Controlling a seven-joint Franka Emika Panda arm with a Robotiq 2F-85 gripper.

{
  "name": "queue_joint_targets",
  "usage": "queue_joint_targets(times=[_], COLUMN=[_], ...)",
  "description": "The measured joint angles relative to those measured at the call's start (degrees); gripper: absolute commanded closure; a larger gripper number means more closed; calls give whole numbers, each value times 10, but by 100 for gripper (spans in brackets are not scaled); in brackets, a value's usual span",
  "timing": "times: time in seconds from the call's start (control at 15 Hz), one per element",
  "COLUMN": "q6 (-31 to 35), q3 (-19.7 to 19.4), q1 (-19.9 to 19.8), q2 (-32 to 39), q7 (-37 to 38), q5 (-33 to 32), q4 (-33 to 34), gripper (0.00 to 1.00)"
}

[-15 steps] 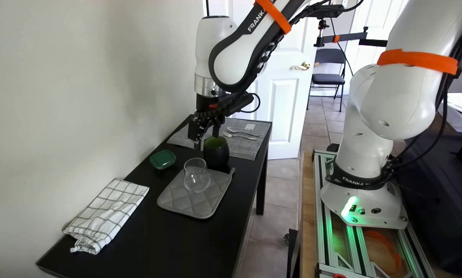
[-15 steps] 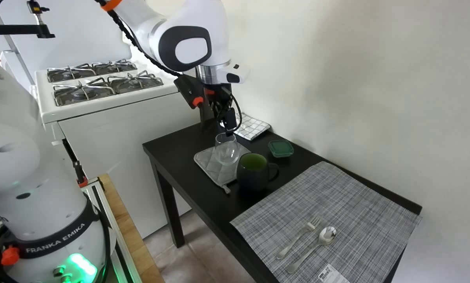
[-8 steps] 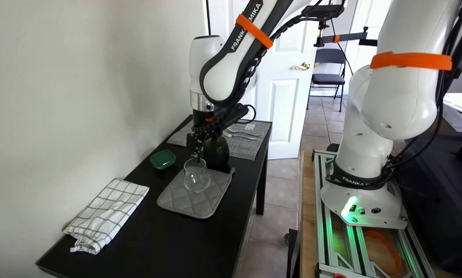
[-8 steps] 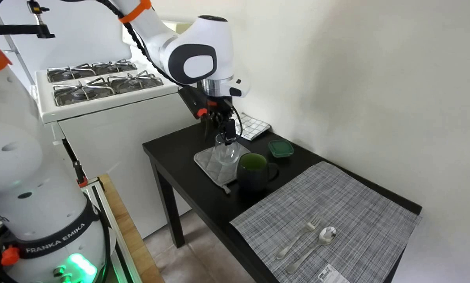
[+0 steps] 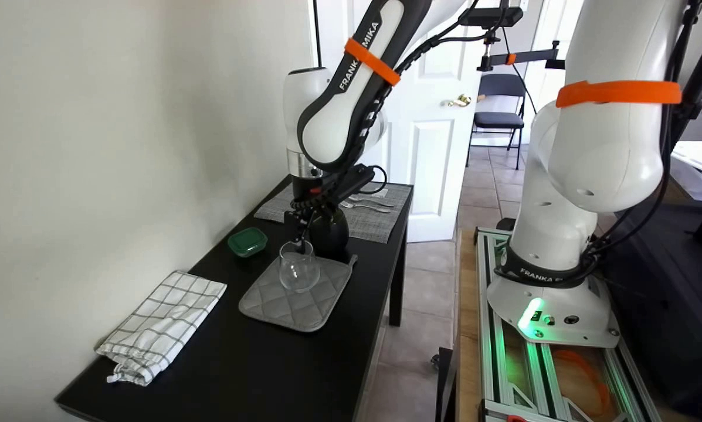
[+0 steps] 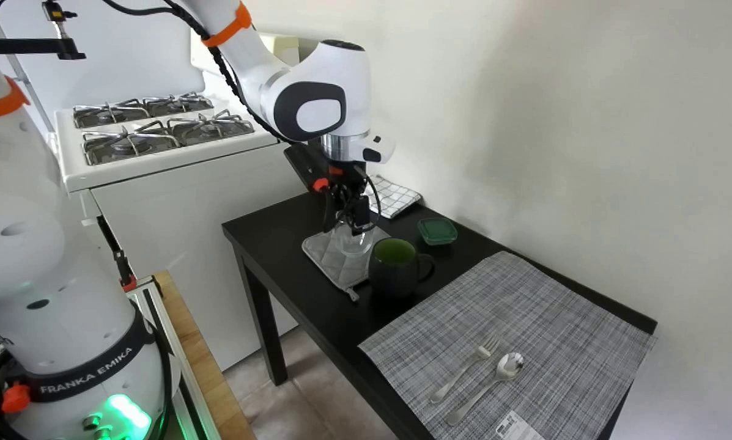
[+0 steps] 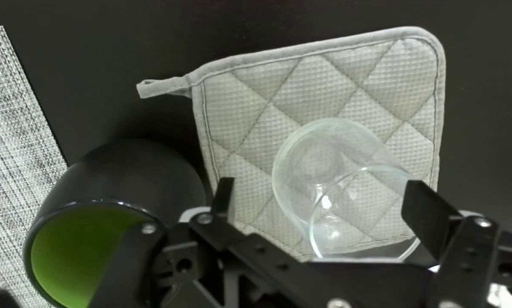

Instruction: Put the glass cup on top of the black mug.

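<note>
- The black two-finger gripper is hanging low, and its jaws are sitting spread pretty wide; a big gap is showing between them in the wrist view.
- The small clear glass cup with a rounded bowl is filling a good part of that gap, and it's standing upright on a grey quilted fabric pot holder.
- The cup's rim is lining up close to one of the flat black fingers in the wrist view, while the other is hanging well clear. I'm not able to tell if anything's touching the glass.
- In both exterior views the gripper is overlapping the top part of the cup.
- The squat black mug with a green inside is standing upright just beside the pot holder.
- A small dark green boxy container is sitting near the mug, toward the wall.
- A folded white cloth with a dark check pattern is lying along the wall side too.
- A grey woven rectangular placemat is covering the opposite end, with a silver metal fork and silver metal spoon lying side by side on it.
- A black rectangular table is carrying the lot.
</note>
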Motion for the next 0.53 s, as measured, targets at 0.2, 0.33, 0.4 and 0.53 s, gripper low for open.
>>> queue_joint_targets(times=[0.2,0.33,0.4,0.53], q6=[0,2,5,9], q3=[-2,-3,-4,-4], q1=[-3,-4,-4,-4], q2=[10,16,19,25], q7=[0,0,0,0], q5=[-1,-1,-2,-2], q4=[4,8,9,13], gripper=[0,0,0,25])
